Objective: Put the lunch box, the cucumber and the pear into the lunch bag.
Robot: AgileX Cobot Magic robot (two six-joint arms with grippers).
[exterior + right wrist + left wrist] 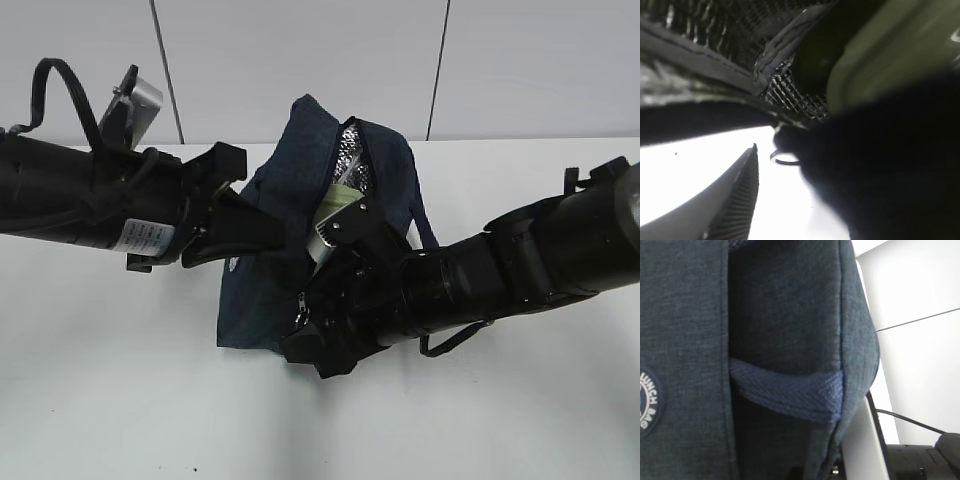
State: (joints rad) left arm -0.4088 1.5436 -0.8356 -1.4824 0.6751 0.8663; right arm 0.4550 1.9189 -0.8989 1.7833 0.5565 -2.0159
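Observation:
The navy lunch bag (285,175) stands in the middle of the white table, its zipper open and its silver lining (350,150) showing. The lunch box (337,205), with its pale green lid, sits tilted in the bag's mouth; its lid also shows in the right wrist view (880,55). My right gripper (345,245) is at the mouth just below the box, jaws apart, one ribbed finger (740,200) over bare table. My left gripper (270,232) pinches the bag's left side; the left wrist view is filled by bag fabric (685,315) and the handle strap (790,390). A dark green thing, most likely the cucumber, shows in the bag beside the box; the pear is out of view.
The white table (120,380) ends at a pale panelled wall (300,50) behind the bag. The bag's silver zipper ring (785,160) hangs by the right gripper. A loop of black cable (450,340) lies under the right arm.

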